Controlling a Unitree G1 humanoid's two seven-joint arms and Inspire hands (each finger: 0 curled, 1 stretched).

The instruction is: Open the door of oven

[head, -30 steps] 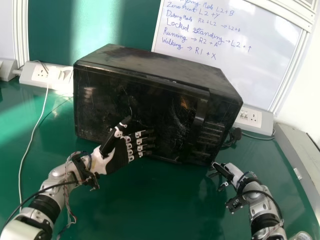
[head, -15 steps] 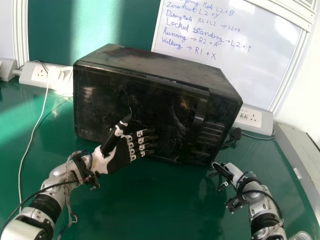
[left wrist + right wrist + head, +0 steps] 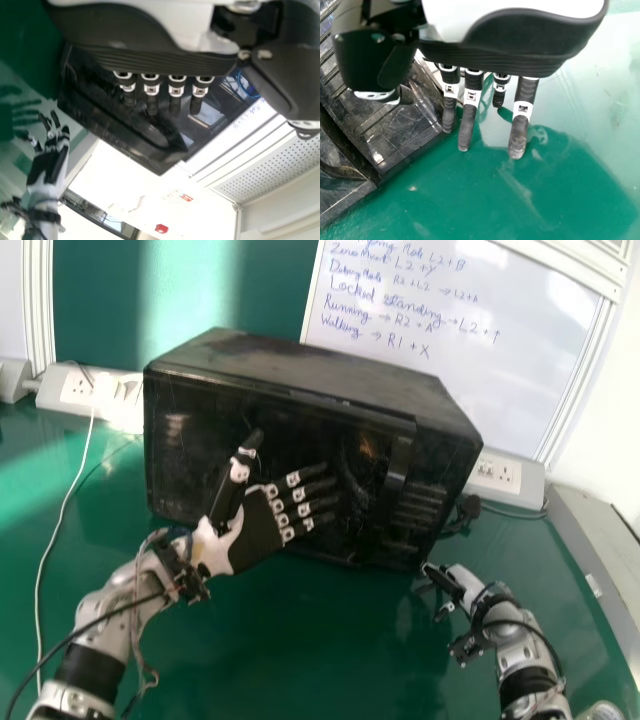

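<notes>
Glossy green table (image 3: pixel 300 640) with a whiteboard (image 3: pixel 450 360) covered in blue handwriting behind its far edge, and white socket boxes (image 3: pixel 80 390) toward both far corners. A thin white cable (image 3: pixel 62 525) runs down near the left edge.

So the big boxy black oven (image 3: pixel 270 365) sits toward the table's far edge, a bit skewed, its dark glossy door (image 3: pixel 190 450) facing the robot and shut. Upright black handle (image 3: pixel 397 475) is on the door's right side.

Left hand (image 3: pixel 260 532) is in front of the door, well to the left of the handle, fingers straight and spread, thumb up, wide open with nothing in it. Might be touching the door, but honestly I can't tell. Right hand (image 3: pixel 463 583) is near the oven's lower right corner, toward the table's right edge, fingers about half curled, nothing held.
</notes>
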